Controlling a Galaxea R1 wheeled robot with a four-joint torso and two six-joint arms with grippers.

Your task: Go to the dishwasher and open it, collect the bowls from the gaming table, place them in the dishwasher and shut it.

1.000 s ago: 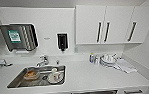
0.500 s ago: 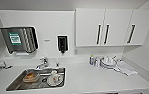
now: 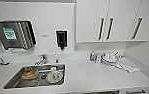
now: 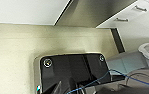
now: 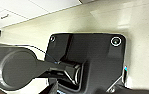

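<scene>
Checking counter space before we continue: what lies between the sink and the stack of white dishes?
In the head view, bare white countertop runs from the sink towards the stack of white dishes; a small bottle stands just beside the dishes.

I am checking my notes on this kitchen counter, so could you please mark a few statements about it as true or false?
1. The sink is set into the white countertop. True.
2. The clear bowl with orange contents stands on the countertop beside the stacked plates. False: it sits inside the sink.
3. A stack of white plates rests on the countertop below the wall cabinets. True.
4. The black dispenser hangs on a cabinet door. False: it is mounted on the wall, beside the cabinets.
5. The paper towel dispenser is on the wall above the sink's side. True.
</scene>
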